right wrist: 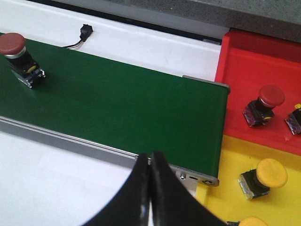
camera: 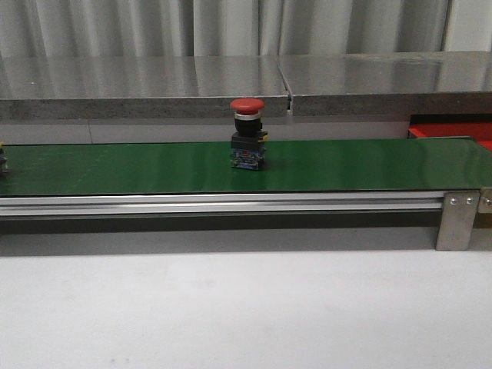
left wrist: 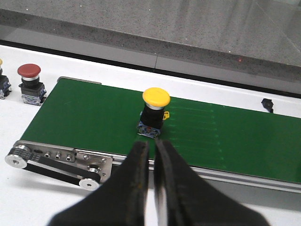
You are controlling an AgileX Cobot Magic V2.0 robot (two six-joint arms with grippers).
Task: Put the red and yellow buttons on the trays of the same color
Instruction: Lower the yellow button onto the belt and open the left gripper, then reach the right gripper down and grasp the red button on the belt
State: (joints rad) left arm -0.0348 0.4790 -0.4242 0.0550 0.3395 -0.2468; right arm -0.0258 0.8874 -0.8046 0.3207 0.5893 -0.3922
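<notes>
A red button (camera: 247,134) stands upright on the green belt (camera: 346,165); the right wrist view shows this button (right wrist: 19,59) far along the belt from my right gripper (right wrist: 150,157), which is shut and empty beside the belt's end. A yellow button (left wrist: 155,110) stands on the belt just beyond my left gripper (left wrist: 151,145), shut with nothing held. The red tray (right wrist: 249,56) holds a red button (right wrist: 263,106). Beside it, the yellow tray (right wrist: 230,155) holds a yellow button (right wrist: 263,179). Neither gripper shows in the front view.
Another red button (left wrist: 31,84) stands on the white table off the belt's end, with a yellow-capped one (left wrist: 2,80) cut by the frame edge. A small black connector (left wrist: 267,104) lies behind the belt. A grey ledge (camera: 154,84) runs along the back.
</notes>
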